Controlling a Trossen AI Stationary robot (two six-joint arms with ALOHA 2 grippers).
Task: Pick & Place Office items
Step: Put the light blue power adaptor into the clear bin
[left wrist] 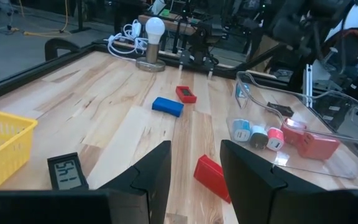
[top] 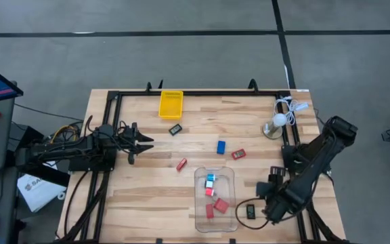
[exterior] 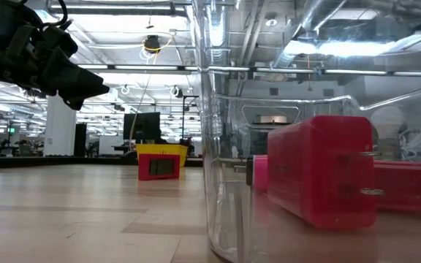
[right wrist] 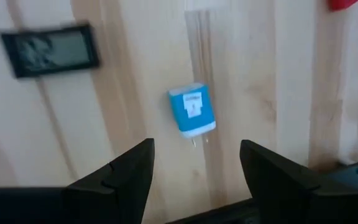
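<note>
Wooden table (top: 147, 203), office items (top: 221, 147) (scattered), bin (top: 198, 177)

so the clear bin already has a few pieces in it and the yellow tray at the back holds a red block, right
Not quite. The clear bin does hold several pieces, red blocks among them, but the yellow tray at the back edge looks empty in the high view. The loose red block lies on the bare table.

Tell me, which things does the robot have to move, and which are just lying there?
To move: red blocks, blue block, black rectangles, white-and-cyan bits.
Just lying there: yellow tray, clear bin, lamp with its cable.
</note>
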